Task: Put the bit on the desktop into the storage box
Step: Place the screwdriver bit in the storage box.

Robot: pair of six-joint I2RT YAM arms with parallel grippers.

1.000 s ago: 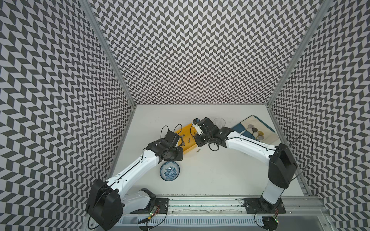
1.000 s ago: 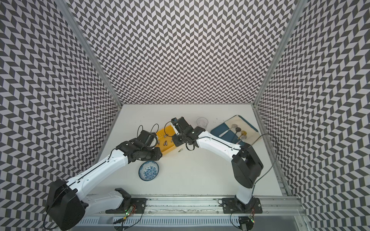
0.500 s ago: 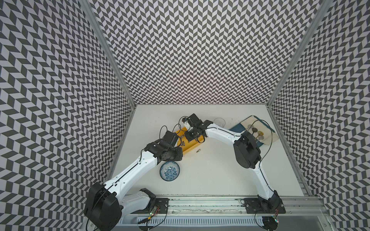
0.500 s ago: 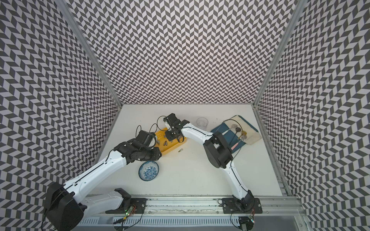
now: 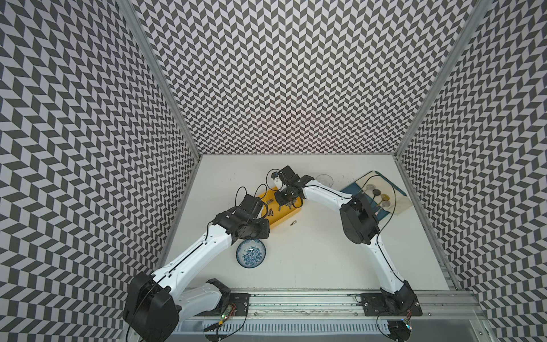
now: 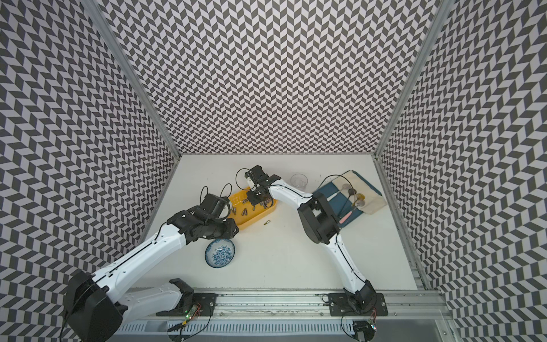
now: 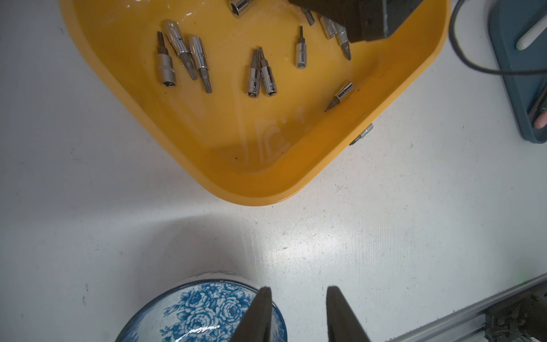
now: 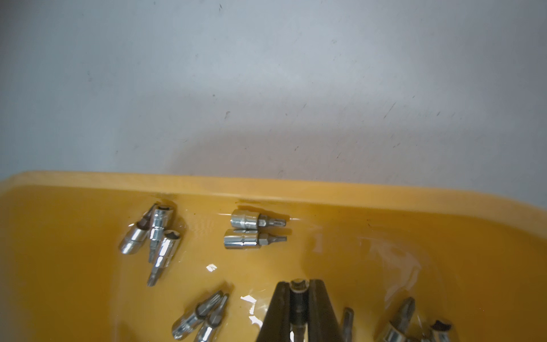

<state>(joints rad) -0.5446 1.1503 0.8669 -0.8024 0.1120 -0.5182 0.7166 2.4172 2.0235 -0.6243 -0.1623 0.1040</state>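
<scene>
The yellow storage box (image 5: 281,216) (image 6: 251,220) lies on the white desktop (image 5: 310,251) with several silver bits inside. My right gripper (image 8: 299,285) (image 5: 288,204) hangs low over the box's inside, shut on a bit (image 8: 298,296) that stands upright between its fingers. One loose bit (image 5: 294,222) (image 6: 267,222) lies on the desktop just outside the box's rim; the left wrist view shows this bit (image 7: 361,137) half hidden behind that rim. My left gripper (image 7: 297,291) is open and holds nothing, above the edge of the bowl (image 7: 201,311).
The blue-and-white bowl (image 5: 251,253) sits in front of the box. A clear glass cup (image 5: 324,179) stands at the back. A dark-blue board (image 6: 331,195) with spoons and a beige cloth (image 5: 398,202) lies at the right. The mounting rail (image 5: 296,299) runs along the front.
My right gripper has moved left over the storage box, still shut on its bit, and its elbow has moved left and forward, and lower. The left arm and the loose bit have hardly moved.
</scene>
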